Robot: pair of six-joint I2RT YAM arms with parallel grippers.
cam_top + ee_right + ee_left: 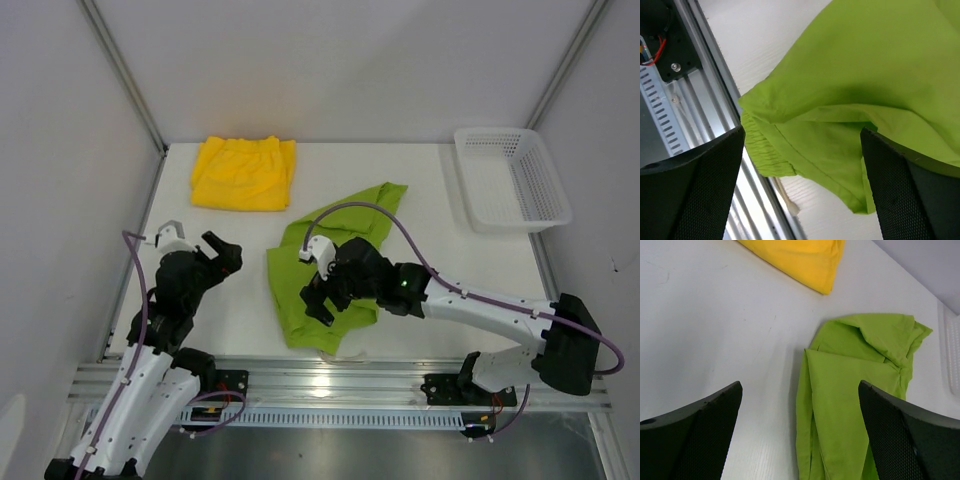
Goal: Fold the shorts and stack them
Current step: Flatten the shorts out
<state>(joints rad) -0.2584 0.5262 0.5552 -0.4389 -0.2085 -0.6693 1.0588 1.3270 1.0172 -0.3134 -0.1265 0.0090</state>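
Lying rumpled, half-folded — lime green shorts point(288, 285).

Right pincer point(318, 302) hides green shorts point(288, 275) middle; yellow shorts point(800, 257) cropped topside.

Bare counter point(245, 300) is found between the left pincer point(222, 254) and the lime green shorts point(290, 275), wide enough for passage. A free strip is also seen between those shorts and the yellow shorts point(244, 172) at the far left. The middle is taken up by the green shorts, over whose near part the right pincer point(316, 300) and its arm are stretched. The far right corner is blocked by the white basket point(515, 185). The sides are closed by walls.
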